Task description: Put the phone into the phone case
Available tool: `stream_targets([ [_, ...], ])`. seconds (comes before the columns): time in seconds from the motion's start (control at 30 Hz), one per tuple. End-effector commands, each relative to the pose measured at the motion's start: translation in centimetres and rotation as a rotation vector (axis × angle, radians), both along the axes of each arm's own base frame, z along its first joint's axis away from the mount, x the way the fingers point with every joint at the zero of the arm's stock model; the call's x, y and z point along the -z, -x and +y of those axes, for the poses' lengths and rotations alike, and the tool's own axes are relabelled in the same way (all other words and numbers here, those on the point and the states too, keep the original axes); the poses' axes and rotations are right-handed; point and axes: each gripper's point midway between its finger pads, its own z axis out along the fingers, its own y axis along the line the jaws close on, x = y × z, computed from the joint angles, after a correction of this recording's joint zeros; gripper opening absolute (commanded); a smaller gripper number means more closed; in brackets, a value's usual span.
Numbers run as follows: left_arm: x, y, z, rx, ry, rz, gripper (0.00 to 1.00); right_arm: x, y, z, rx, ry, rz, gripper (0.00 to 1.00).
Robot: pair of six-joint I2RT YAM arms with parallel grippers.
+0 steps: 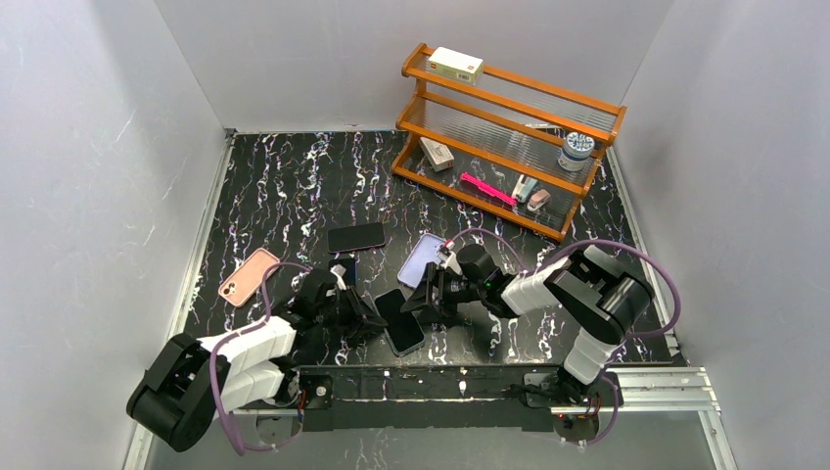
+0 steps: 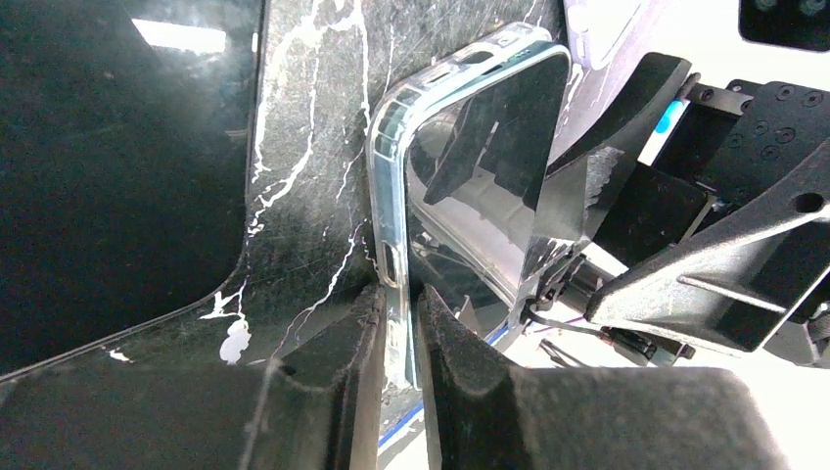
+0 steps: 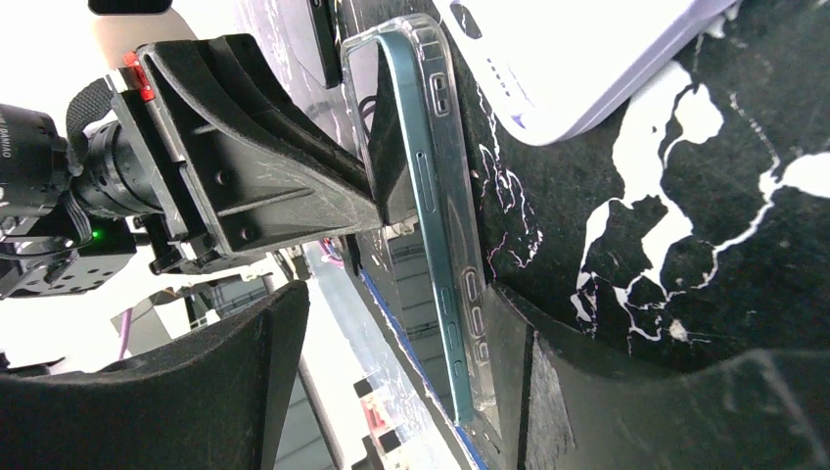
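Observation:
The phone (image 1: 401, 321), with a dark screen and a teal frame (image 3: 431, 225), sits against a clear phone case (image 3: 460, 166) between my two grippers and is tilted up off the table. My left gripper (image 2: 399, 294) is shut on the case's clear long edge (image 2: 387, 196); the phone's glossy screen (image 2: 489, 166) rises beyond it. My right gripper (image 3: 396, 294) stands open around the other end. One of its fingers (image 3: 529, 352) touches the case wall and the other is well apart. In the top view the left gripper (image 1: 354, 311) and the right gripper (image 1: 431, 294) flank the phone.
A lilac case (image 1: 423, 259) lies just behind the right gripper. A black phone (image 1: 355, 237) and a pink case (image 1: 248, 277) lie further left. Another dark phone (image 2: 117, 166) lies flat beside my left fingers. A wooden shelf (image 1: 509, 137) with small items stands at the back right.

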Motion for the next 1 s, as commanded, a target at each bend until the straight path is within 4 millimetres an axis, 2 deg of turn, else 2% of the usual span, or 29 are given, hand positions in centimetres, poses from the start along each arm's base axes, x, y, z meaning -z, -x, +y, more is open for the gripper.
stream_targets([
  [0.0,-2.5,0.1,-1.9,0.024,0.147,-0.028,0.16,-6.5,1.0,3.5,-0.092,-0.274,-0.083,0.73],
  [0.17,-4.0,-0.4,-2.4,-0.007,0.225,-0.058,0.19,-6.1,0.5,3.7,-0.072,-0.231,-0.095,0.73],
  [0.4,-3.2,-0.1,-2.3,-0.007,0.211,-0.039,0.16,-6.4,0.5,5.4,-0.11,-0.215,-0.127,0.72],
  [0.53,-3.2,0.0,-2.3,-0.007,0.215,-0.039,0.09,-7.3,0.9,5.6,-0.122,-0.294,-0.133,0.7],
  [0.63,-3.7,-0.2,-2.4,-0.003,0.226,-0.048,0.08,-7.9,1.2,5.6,-0.125,-0.348,-0.117,0.69],
  [0.83,-3.4,-0.4,-2.5,0.002,0.209,-0.044,0.1,-5.5,1.3,4.5,-0.089,-0.251,-0.099,0.64],
  [0.97,-3.0,-0.4,-2.4,-0.003,0.194,-0.04,0.12,-4.3,1.5,3.9,-0.103,-0.173,-0.104,0.67],
])
